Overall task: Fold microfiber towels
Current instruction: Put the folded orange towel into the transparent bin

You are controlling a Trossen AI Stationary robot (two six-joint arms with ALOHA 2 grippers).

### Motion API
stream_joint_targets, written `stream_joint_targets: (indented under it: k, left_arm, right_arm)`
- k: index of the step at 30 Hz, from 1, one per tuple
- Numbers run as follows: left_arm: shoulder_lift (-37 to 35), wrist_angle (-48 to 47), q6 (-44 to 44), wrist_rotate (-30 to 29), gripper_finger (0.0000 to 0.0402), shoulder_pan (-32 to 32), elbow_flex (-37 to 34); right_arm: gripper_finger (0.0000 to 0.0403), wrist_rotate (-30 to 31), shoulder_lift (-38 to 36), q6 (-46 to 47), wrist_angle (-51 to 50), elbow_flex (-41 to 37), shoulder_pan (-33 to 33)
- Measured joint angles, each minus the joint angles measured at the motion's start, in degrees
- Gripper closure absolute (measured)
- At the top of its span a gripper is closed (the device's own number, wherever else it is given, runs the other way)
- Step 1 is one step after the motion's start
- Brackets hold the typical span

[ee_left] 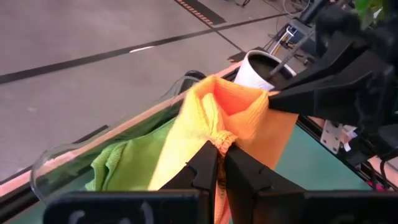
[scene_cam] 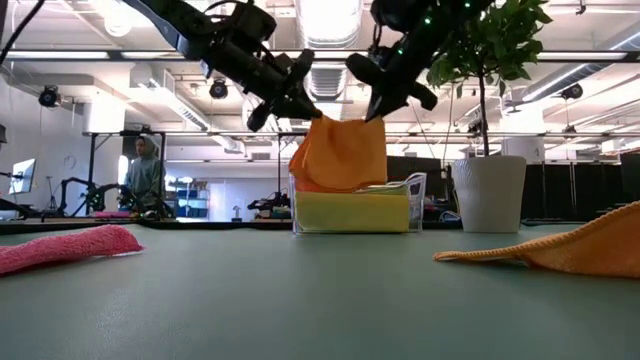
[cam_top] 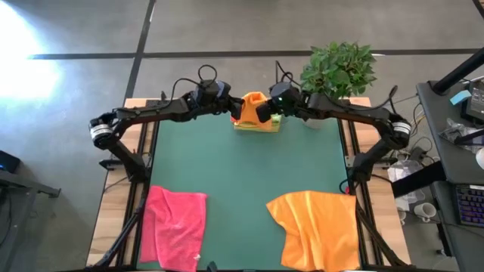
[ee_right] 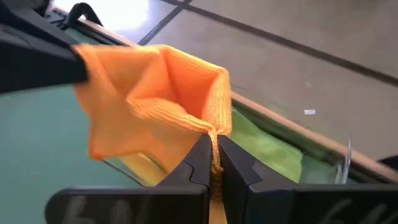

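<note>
We find an orange towel (scene_cam: 340,152) folded and hanging between the two grippers at the far edge of the table, above a clear container (scene_cam: 415,190) that holds a yellow towel (scene_cam: 350,212) and a lime green towel (ee_left: 121,163). The left gripper (ee_left: 219,149) has its fingers clamped together on one upper corner of that orange towel; the right gripper (ee_right: 213,144) has its fingers pinched on the opposite corner. We count five towels in all: this one, the two in the container, a pink towel (cam_top: 175,224) lying crumpled at the near left of the green mat (cam_top: 242,170), and a second orange towel (cam_top: 318,227) lying crumpled at the near right. We count one potted plant (cam_top: 339,69) in a white pot (scene_cam: 488,192) just beside the container. We read no writing or labels. One person (scene_cam: 145,172) stands in the room beyond the table.
</note>
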Motion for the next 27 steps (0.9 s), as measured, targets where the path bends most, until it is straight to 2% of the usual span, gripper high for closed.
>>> stream_joint_targets:
  k: [7,12,15,22,27]
  left_arm:
    - [-0.1,-0.9,-0.1,0.7,0.0394,0.0,2.5]
    - [-1.3,-5.1,-0.1,2.2,0.0394,-0.8,6.9]
    - [-1.2,-8.3,-0.2,2.2,0.0394,-1.5,8.7]
    - [-0.7,-7.7,-4.6,2.1,0.0394,-3.0,7.8]
    - [2.3,-7.6,-4.6,-2.0,0.0394,-3.0,7.5]
  right_arm:
    - [0.0394,0.6,3.7,-3.0,-9.5,11.6,-0.5]
    - [0.0394,1.2,5.5,-2.8,-18.7,16.7,-0.5]
    - [0.0394,1.7,5.7,-2.4,-22.3,17.9,-0.2]
    - [0.0394,2.1,5.1,-4.9,-23.9,17.9,0.1]
    - [0.0394,3.4,6.6,-6.4,-24.0,16.9,-0.7]
